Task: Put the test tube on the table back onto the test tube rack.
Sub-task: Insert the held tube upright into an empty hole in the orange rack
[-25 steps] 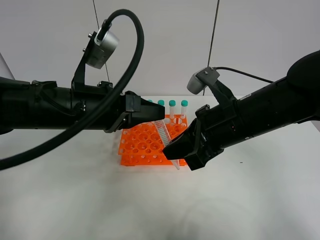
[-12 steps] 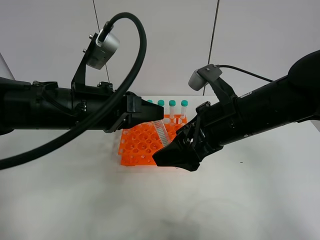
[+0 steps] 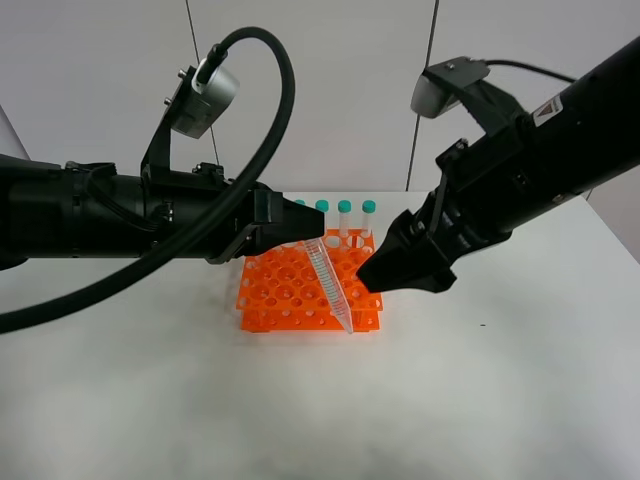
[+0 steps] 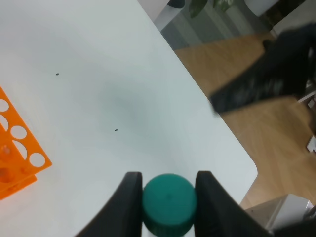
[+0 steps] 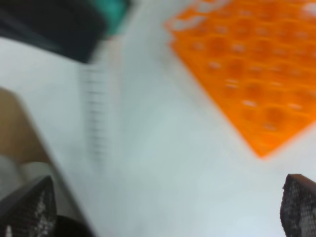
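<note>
My left gripper is shut on the teal cap of the test tube. The tube slants down and right over the orange test tube rack. Its pointed tip is at the rack's front right corner; I cannot tell whether it touches. In the left wrist view the cap sits between my two black fingers. My right gripper is open and empty, raised just right of the tube. The right wrist view is blurred and shows the tube, the rack and my wide-apart fingertips.
Several teal-capped tubes stand upright in the rack's back row. The white table spreads in front of the rack. Its right edge and rounded corner show in the left wrist view, with wooden floor beyond. A white panelled wall stands behind.
My right gripper has let go of the tube's lower part and moved up and to the right. The tube now hangs from my left gripper alone.
</note>
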`<state>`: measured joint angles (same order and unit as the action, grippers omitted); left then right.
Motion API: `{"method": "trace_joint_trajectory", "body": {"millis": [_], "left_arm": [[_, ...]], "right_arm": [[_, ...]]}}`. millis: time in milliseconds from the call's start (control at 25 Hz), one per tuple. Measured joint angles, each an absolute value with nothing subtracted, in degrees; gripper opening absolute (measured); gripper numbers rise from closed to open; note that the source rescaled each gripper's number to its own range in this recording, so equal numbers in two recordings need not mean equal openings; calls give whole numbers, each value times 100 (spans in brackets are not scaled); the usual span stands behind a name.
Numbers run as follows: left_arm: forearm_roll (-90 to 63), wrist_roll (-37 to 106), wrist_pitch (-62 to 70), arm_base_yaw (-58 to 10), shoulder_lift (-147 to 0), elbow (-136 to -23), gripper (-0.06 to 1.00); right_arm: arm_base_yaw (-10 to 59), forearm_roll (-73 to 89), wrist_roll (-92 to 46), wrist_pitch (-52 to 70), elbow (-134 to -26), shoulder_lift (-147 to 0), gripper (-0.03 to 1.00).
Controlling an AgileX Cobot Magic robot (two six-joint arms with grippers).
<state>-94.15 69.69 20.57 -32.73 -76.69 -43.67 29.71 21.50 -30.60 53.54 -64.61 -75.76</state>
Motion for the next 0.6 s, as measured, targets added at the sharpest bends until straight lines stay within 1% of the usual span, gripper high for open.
{"method": "trace_joint_trajectory", "body": {"millis": [120,200,280,600], "left_arm": [[-9415,6969,2057,-3273,-7669,-4367,0],[-9415,6969,2057,-3273,-7669,-4367,0],[-9415,6969,2057,-3273,-7669,-4367,0],[-9415,6965,2057,-3273,-7669,-4367,0]], "right_arm": [[2830,1280,-2395,5354,-6679,-7576,99],[2701,1081,-2179,5354,-6712,-7576,99],[2368,941,-1944,5354,-6712,-7576,99],[648,759,-1223,5521,-6716,-8019,100]]}}
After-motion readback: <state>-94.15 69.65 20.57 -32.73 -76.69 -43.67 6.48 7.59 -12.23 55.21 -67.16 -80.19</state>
